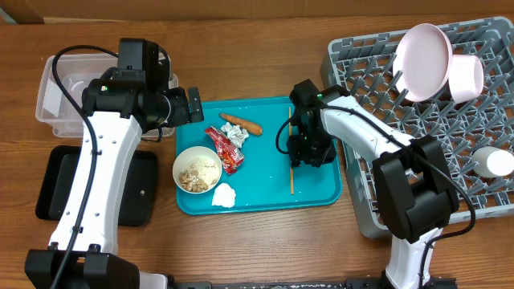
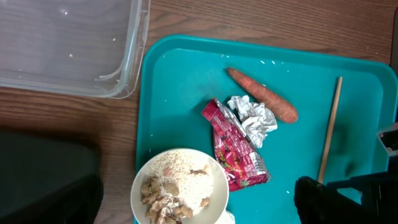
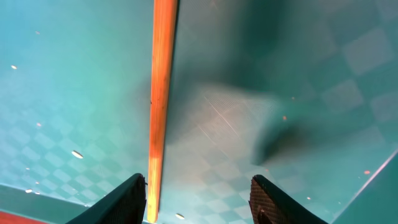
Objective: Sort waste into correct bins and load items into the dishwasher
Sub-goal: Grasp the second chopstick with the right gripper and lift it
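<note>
On the teal tray lie an orange carrot stick, a red wrapper, a crumpled scrap, a white paper scrap, a white bowl of rice and beige leftovers, and one wooden chopstick. My right gripper is open low over the tray. The chopstick lies just inside its left finger, with the gripper astride it. My left gripper is open and empty above the tray's far left corner. In the left wrist view the bowl shows between its fingers.
The clear tub stands at the far left, with the black tray in front of it. The grey dish rack at the right holds a pink plate, a pink cup and a whitish cup.
</note>
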You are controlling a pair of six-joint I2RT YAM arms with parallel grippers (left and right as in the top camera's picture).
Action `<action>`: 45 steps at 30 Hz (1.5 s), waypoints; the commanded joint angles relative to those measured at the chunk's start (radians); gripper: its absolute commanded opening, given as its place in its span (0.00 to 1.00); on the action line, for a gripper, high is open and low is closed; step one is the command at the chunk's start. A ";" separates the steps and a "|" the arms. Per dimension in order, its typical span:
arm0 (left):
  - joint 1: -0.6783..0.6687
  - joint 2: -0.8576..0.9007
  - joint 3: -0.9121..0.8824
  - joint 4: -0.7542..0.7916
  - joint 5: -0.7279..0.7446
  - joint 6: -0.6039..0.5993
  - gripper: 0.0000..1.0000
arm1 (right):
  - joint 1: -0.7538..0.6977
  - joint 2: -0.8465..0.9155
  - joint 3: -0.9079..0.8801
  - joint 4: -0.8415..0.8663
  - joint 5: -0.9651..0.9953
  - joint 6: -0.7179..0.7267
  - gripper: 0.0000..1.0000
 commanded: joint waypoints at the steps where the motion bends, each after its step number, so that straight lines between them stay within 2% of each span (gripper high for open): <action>1: 0.003 -0.022 0.003 0.004 0.011 -0.006 1.00 | 0.004 -0.026 0.025 0.021 -0.018 0.002 0.57; 5: 0.003 -0.022 0.003 0.004 0.011 -0.006 1.00 | 0.035 -0.026 0.024 0.076 0.012 0.002 0.59; 8: 0.003 -0.022 0.003 0.004 0.011 -0.006 1.00 | 0.077 -0.022 0.023 0.112 0.100 0.017 0.65; 15: 0.003 -0.022 0.003 0.003 0.011 -0.006 1.00 | 0.129 0.024 0.023 0.124 0.224 0.071 0.65; 16: 0.003 -0.022 0.003 0.003 0.011 -0.006 1.00 | 0.129 0.036 0.023 0.123 0.233 0.085 0.64; 20: 0.003 -0.022 0.003 0.003 0.011 -0.006 1.00 | 0.129 0.053 0.019 0.118 0.233 0.097 0.37; 27: 0.003 -0.022 0.003 0.003 0.011 -0.006 1.00 | 0.129 0.053 0.019 0.101 0.217 0.111 0.10; 30: 0.003 -0.022 0.003 0.003 0.011 -0.006 1.00 | 0.126 0.048 0.020 0.094 0.205 0.110 0.04; 38: 0.003 -0.022 0.003 0.000 0.011 -0.006 1.00 | 0.096 -0.088 0.055 0.059 0.196 0.101 0.04; 45: 0.003 -0.022 0.003 0.000 0.012 -0.006 1.00 | 0.002 -0.285 0.198 -0.089 0.195 -0.028 0.04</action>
